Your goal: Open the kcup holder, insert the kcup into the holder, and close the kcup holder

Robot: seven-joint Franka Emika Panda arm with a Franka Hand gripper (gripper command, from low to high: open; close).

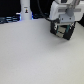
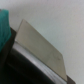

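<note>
In the exterior view my gripper [image 1: 62, 28] hangs low at the back right of the white table, right over the black kcup holder [image 1: 60, 34], which it partly hides. Its fingers are blurred against the black box, so their state is unclear. The wrist view is very close: a pale flat panel [image 2: 41, 46] slants across it, with the holder's black body [image 2: 19, 69] beneath. A teal-green patch [image 2: 4, 31] sits at the frame's edge, and I cannot tell whether it is the kcup. No kcup shows clearly in the exterior view.
A tall white bottle-like post [image 1: 25, 10] stands at the back of the table, toward the exterior view's left, with dark clutter [image 1: 7, 20] beside it. The white table surface [image 1: 30, 55] stretches toward the front.
</note>
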